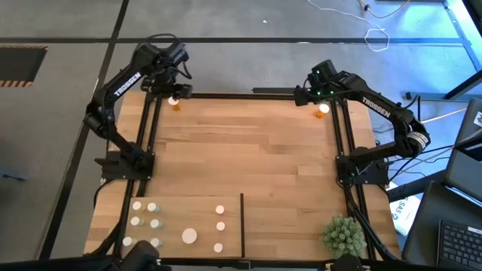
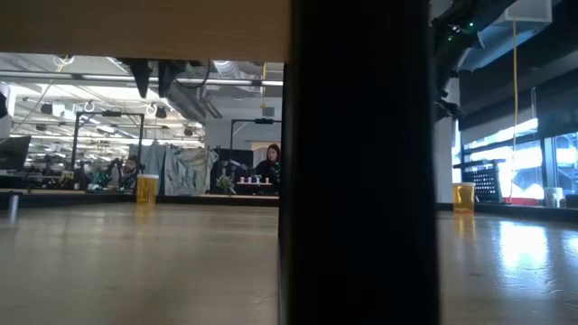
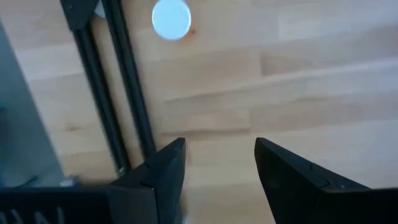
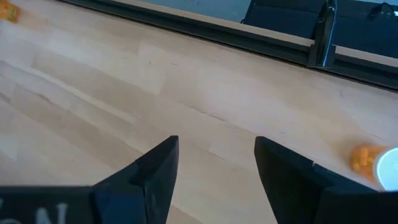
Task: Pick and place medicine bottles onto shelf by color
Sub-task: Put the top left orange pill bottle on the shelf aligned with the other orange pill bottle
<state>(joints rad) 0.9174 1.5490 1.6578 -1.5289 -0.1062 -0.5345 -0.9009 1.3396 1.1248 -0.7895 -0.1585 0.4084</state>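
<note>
Two orange medicine bottles with white caps stand upright near the table's far edge, one at the far left [image 1: 175, 104] and one at the far right [image 1: 323, 110]. My left gripper [image 3: 217, 146] hovers open above the table just beside the left bottle [image 3: 171, 18], with bare wood between its fingers. My right gripper [image 4: 214, 143] hangs open beside the right bottle [image 4: 376, 163], also with nothing in it. The shelf [image 1: 181, 207] lies at the near left. Several white-capped bottles [image 1: 189, 236] stand on it, left of its dark divider [image 1: 242, 224].
A spiky green plant ball [image 1: 344, 233] sits at the near right corner. Black frame rails [image 3: 127, 81] run along the table's sides by both arms. In the low view the divider [image 2: 357, 162] blocks the middle. People sit in the room beyond the table.
</note>
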